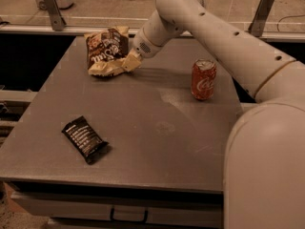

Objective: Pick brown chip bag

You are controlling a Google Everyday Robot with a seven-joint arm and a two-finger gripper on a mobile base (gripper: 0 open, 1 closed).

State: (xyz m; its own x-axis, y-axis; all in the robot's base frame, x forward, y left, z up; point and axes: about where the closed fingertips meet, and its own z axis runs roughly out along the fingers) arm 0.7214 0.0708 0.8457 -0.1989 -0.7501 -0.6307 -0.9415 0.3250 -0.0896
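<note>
The brown chip bag (106, 48) lies at the far left of the grey table (143, 123), dark brown front with white script and cream edges, its top tilted up. My gripper (127, 64) reaches in from the right and is shut on the bag's lower right edge. The arm (200, 27) stretches across the back of the table from the right.
A red cola can (204, 79) stands upright at the right of the table. A small black wrapped bar (85, 138) with white print lies near the front left. A rail with metal posts (51, 6) runs behind the table. A drawer handle (127, 216) shows below the front edge.
</note>
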